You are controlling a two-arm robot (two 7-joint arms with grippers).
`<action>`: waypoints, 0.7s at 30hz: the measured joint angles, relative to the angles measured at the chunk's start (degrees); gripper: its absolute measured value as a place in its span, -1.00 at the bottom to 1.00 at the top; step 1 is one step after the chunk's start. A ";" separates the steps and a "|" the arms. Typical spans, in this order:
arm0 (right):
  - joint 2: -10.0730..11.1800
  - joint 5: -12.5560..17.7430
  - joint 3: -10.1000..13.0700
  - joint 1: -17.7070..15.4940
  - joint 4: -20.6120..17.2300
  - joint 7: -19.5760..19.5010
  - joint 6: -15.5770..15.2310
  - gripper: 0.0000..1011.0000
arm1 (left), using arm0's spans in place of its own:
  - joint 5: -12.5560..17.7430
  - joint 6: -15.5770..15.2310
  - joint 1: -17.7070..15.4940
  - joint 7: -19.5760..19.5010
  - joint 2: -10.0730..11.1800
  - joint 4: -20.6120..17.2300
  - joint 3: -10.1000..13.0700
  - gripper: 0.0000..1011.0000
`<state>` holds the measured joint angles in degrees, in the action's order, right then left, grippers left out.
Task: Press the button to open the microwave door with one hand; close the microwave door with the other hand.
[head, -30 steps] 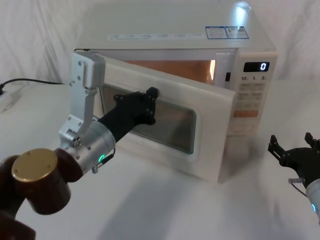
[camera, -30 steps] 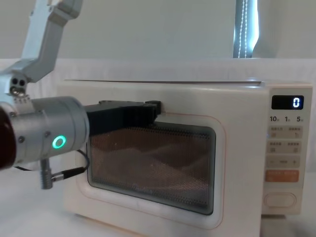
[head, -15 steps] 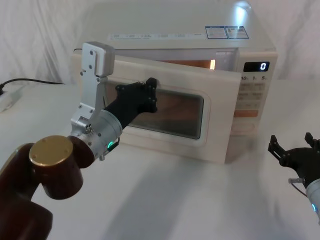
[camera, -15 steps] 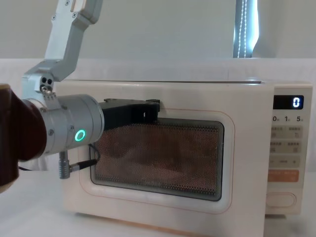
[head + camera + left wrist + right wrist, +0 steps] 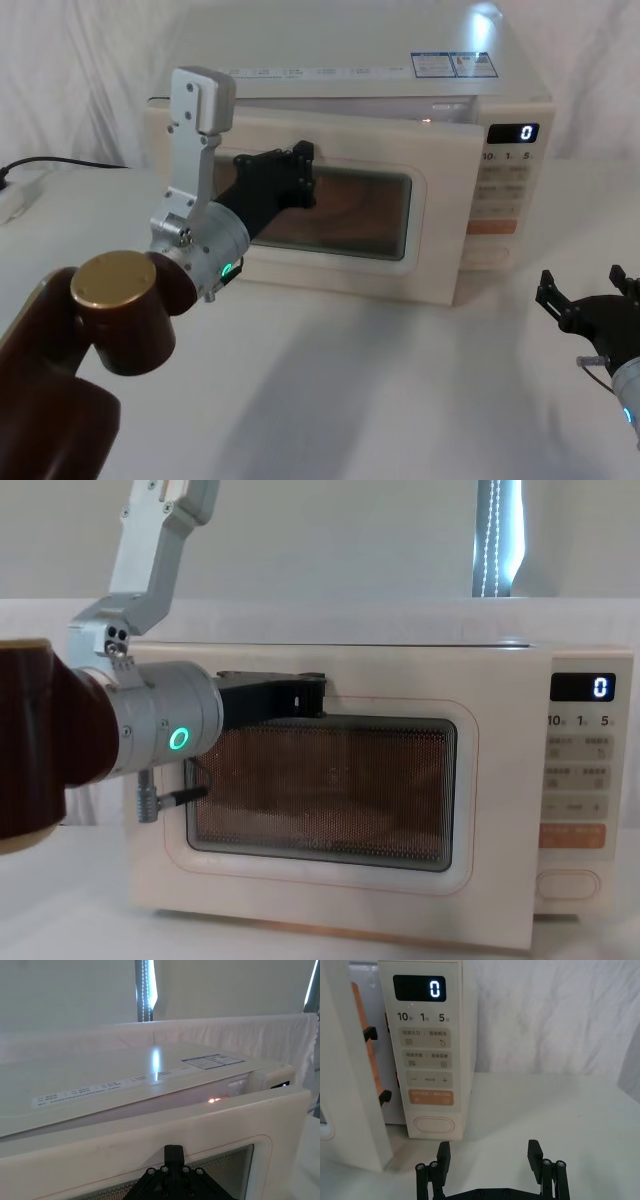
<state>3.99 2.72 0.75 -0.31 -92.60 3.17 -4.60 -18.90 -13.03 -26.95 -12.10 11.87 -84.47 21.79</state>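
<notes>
Since a second ago the microwave door (image 5: 330, 215) has swung from well ajar to nearly flush with the oven front, with the left gripper (image 5: 300, 172) following it inward. A narrow gap remains along the door's right edge, where the lit orange interior glows in the head view and the right wrist view shows the door (image 5: 350, 1060) standing just off the control panel (image 5: 427, 1045).

From the lower left, the left arm reaches forward and up across the table (image 5: 350, 390). Its silver wrist with a green ring light sits in front of the door's left side, and its black fingers lie flat against the upper left of the door, at the top edge of the dark glass window (image 5: 335, 210). In the chest view the left gripper (image 5: 310, 695) presses the cream frame just above the window. Whether its fingers are spread or together cannot be told; it grasps nothing and only pushes.

Low at the right, the right gripper (image 5: 489, 1152) rests near the table, well apart from the oven, its two fingers spread wide and holding nothing. It faces the button (image 5: 433, 1124), the cream pill-shaped key at the bottom of the panel, below the orange key (image 5: 431, 1097). The display (image 5: 513, 132) reads 0.
</notes>
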 joint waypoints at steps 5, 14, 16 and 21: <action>0.00 0.00 0.00 0.00 0.00 0.00 0.00 0.98 | 0.21 -0.14 -0.96 -0.93 -0.67 1.28 -0.14 -1.00; 0.00 0.00 0.00 0.00 0.00 0.00 0.00 0.98 | 1.22 -0.34 -2.49 -1.70 -2.05 3.68 0.22 -1.00; 0.00 0.00 0.00 0.00 0.00 0.00 0.00 0.98 | 1.45 -0.33 -2.63 -1.63 -2.29 4.03 0.22 -1.00; 0.00 0.00 0.00 0.00 0.00 0.00 0.00 0.98 | 2.38 -0.25 -2.99 -1.22 -2.96 4.90 0.28 -1.00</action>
<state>3.99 2.72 0.75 -0.31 -92.60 3.18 -4.60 -16.52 -13.28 -29.94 -13.32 8.91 -79.56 22.07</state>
